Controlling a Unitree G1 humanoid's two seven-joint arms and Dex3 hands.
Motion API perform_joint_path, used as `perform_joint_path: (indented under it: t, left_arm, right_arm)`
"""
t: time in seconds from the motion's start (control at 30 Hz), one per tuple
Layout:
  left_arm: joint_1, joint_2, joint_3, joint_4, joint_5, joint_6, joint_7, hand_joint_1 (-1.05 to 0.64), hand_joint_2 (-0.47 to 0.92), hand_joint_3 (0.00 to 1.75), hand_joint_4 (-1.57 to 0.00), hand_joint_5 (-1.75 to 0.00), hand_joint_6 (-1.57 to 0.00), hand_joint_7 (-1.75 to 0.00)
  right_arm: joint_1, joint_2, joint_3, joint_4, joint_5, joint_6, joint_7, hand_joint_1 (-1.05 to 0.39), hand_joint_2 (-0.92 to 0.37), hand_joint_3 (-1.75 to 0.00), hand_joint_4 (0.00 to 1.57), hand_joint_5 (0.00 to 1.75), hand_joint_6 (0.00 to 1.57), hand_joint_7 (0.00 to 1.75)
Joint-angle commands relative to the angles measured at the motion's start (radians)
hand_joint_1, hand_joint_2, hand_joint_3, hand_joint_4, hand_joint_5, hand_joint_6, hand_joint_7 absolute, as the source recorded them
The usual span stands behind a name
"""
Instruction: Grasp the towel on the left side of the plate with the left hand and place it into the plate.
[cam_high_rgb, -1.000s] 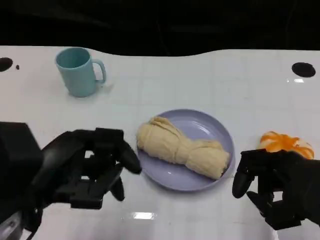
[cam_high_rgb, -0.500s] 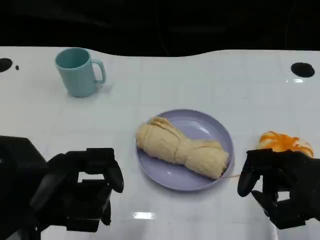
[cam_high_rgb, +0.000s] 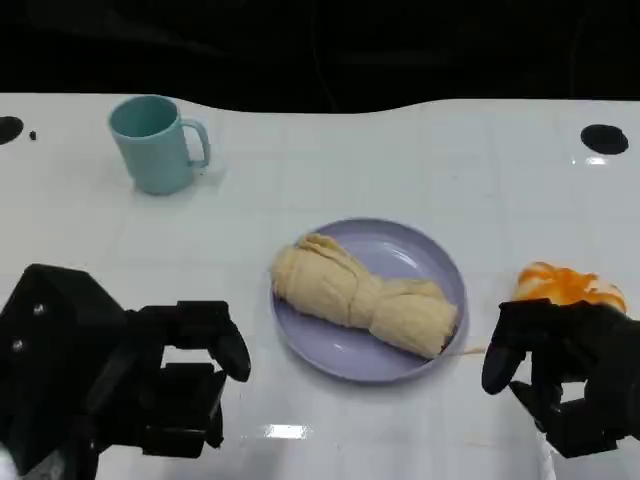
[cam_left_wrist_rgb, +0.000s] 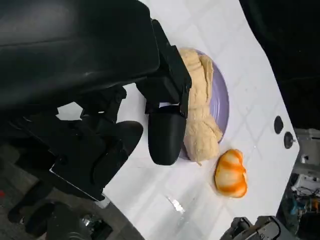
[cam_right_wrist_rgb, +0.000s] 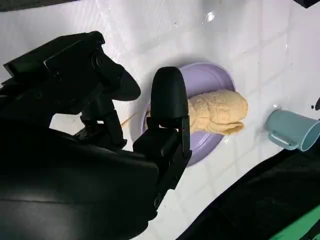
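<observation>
A rolled beige towel (cam_high_rgb: 365, 295) lies across the lilac plate (cam_high_rgb: 432, 255) at the table's middle; the towel (cam_left_wrist_rgb: 200, 105) and plate (cam_left_wrist_rgb: 220, 95) also appear in the left wrist view, and the towel (cam_right_wrist_rgb: 216, 112) on the plate (cam_right_wrist_rgb: 200, 80) in the right wrist view. My left hand (cam_high_rgb: 165, 385) hovers at the front left, well left of the plate, fingers closed and holding nothing. My right hand (cam_high_rgb: 565, 375) hovers at the front right, beside the plate's right rim, fingers nearly closed and empty.
A teal mug (cam_high_rgb: 155, 142) stands at the back left. A cream bun with orange stripes lies right of the plate, just beyond my right hand. Dark round holes mark the table's far corners (cam_high_rgb: 606, 139).
My left hand has drawn back from the plate's left rim toward the front left corner. The right hand has sunk slightly. The towel stays on the plate.
</observation>
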Motion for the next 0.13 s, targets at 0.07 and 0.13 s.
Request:
perform_joint_path:
  t: [0.07,0.13]
  left_arm:
    - [-0.009,0.017,0.001,-0.019,0.011,0.048,0.023,-0.02,0.44,1.41,-0.85,-1.75,-0.75,-1.64]
    - [-0.014,0.018,-0.001,-0.029,0.017,0.067,0.031,-0.02,0.44,1.40,-0.85,-1.75,-0.75,-1.65]
  right_arm:
    - [0.010,-0.013,-0.024,0.012,0.008,-0.041,0.002,0.03,-0.57,-1.08,0.74,1.75,0.70,1.45]
    - [0.008,-0.012,-0.026,0.008,0.005,-0.034,0.002,0.02,-0.56,-1.08,0.73,1.75,0.70,1.45]
